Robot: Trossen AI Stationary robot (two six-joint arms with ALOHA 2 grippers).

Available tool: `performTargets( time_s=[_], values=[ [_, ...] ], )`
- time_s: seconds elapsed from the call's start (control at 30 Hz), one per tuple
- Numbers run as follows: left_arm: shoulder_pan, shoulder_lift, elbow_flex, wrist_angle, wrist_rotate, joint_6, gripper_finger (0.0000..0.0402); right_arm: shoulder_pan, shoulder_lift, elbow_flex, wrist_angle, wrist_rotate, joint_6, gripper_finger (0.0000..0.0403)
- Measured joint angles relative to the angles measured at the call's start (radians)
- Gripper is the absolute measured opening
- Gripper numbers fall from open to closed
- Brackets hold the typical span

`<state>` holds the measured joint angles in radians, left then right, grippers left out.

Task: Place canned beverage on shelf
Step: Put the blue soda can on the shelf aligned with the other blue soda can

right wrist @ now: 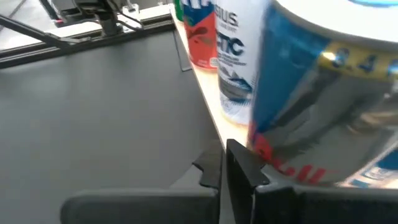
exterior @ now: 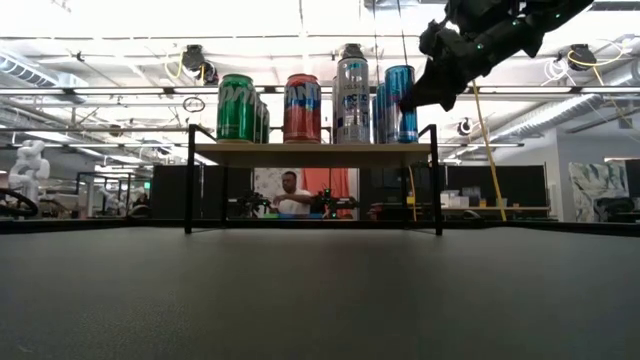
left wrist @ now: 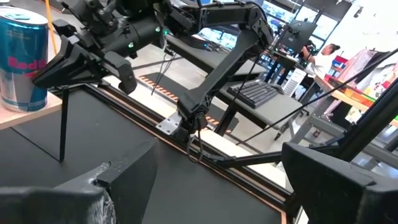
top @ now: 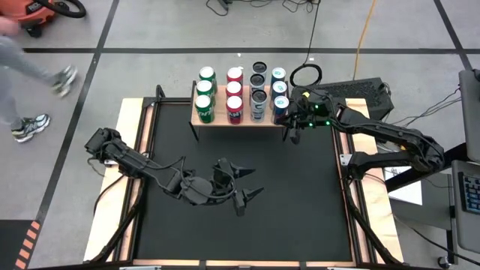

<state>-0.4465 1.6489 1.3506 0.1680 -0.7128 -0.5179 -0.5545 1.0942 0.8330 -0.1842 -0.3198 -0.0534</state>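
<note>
The shelf (top: pixel 225 124), a light-wood board on thin black legs, stands at the table's far edge. On it stand rows of green (top: pixel 205 94), red (top: pixel 235 94), silver-black (top: pixel 259 90) and blue cans. The near blue can (right wrist: pixel 323 112) stands upright on its base at the shelf's near right corner. My right gripper (right wrist: pixel 239 168) is shut and empty, close beside that can's right side (left wrist: pixel 22 62), slanting down from the right. My left gripper (top: pixel 251 184) hovers open and empty over the table's middle. My right gripper's shut fingertips (left wrist: pixel 45 73) stand right at the lower side of the near blue can (right wrist: pixel 292 155), coming from the table's right and slanting down. Whether they touch the can, I cannot tell.
The black table (top: pixel 300 210) lies bare in front of the shelf. A person (top: pixel 22 67) walks on the floor beyond the table's far left corner. Another person (exterior: pixel 290 190) sits in the room behind the shelf. A keyboard (top: pixel 469 191) lies off the right edge.
</note>
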Motion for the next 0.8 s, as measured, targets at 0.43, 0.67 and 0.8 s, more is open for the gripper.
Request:
performTargets(
  time_s=[0.43,0.67,0.8],
  values=[
    [-0.007,0.0,0.0,0.0,0.0,-0.001,0.0343,-0.001,0.008,0.0,0.001,0.036,-0.022,0.0],
    [-0.007,0.0,0.0,0.0,0.001,-0.001,0.0343,-0.002,0.008,0.0,0.005,0.037,-0.066,0.0],
    [-0.008,0.0,0.0,0.0,0.001,-0.001,0.0343,-0.002,0.008,0.0,0.006,0.037,-0.065,0.0]
  ],
)
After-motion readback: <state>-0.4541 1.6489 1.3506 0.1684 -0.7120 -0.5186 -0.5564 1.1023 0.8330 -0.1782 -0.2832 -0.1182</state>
